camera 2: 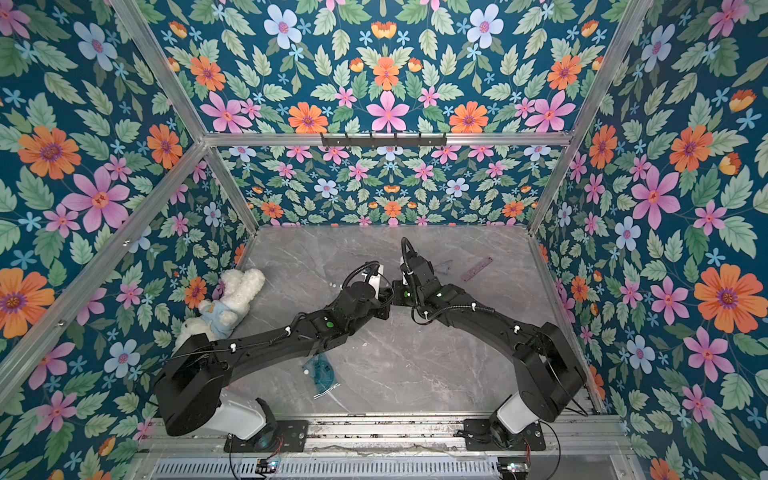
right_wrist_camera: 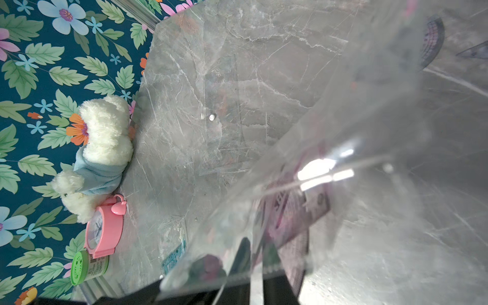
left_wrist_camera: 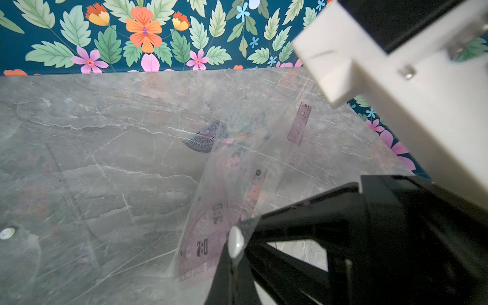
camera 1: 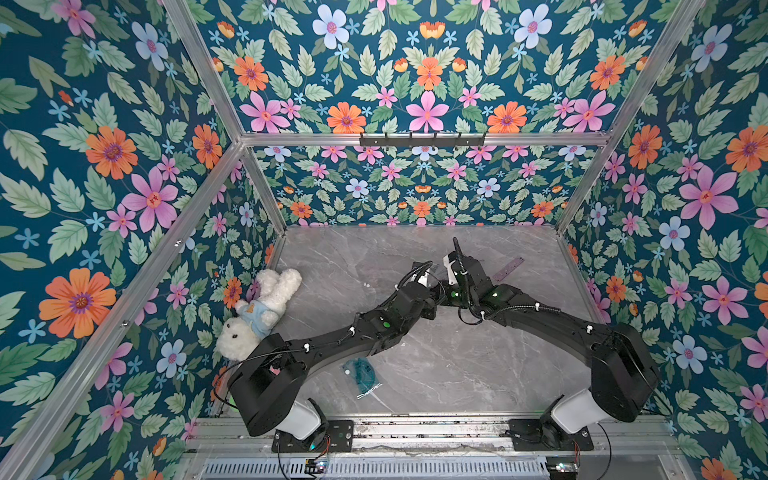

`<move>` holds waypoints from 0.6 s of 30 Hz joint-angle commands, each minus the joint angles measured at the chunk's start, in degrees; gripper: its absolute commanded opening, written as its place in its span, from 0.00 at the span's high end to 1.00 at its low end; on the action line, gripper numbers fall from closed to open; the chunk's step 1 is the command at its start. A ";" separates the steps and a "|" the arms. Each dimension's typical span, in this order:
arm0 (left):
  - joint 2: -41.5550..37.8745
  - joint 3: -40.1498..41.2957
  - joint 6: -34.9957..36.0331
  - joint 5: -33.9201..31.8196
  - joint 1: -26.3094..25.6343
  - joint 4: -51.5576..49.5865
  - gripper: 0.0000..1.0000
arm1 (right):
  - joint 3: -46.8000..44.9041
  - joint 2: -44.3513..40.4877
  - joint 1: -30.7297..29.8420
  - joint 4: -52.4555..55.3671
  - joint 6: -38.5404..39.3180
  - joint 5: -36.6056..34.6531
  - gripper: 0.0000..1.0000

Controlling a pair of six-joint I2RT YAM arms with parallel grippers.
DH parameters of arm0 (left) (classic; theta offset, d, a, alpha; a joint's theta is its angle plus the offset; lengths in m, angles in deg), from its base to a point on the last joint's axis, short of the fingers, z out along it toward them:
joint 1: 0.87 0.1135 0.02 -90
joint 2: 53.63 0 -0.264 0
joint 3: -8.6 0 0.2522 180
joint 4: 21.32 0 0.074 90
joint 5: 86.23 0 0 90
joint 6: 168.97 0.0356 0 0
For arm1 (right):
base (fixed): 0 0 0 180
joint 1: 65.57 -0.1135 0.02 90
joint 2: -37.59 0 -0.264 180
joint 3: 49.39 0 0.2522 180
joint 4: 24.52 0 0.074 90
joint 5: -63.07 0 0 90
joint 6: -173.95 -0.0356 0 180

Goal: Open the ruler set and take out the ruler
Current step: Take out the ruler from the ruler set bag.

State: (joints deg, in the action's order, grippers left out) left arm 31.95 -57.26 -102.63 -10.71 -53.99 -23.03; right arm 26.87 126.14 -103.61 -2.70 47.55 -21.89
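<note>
Near front edge, teal protractor pack lies on table, its top hidden by L arm. Mid-table, left gripper is clamped on clear ruler-set pouch beside its white snap. Purple pieces are inside, print blurred. Right gripper sits behind the film, nearly closed. Beyond, purple ruler & protractor lie loose on table.
</note>
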 commanded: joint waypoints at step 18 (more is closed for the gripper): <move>0.28 2.08 -3.49 -0.39 2.28 3.59 1.00 | -3.90 -7.67 -0.09 0.21 -0.07 -0.77 0.97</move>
State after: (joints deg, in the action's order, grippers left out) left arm 32.04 -55.33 -104.82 -11.23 -51.87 -21.24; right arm 23.46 119.85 -103.65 -2.38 47.55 -22.18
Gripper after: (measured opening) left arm 0.048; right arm 0.051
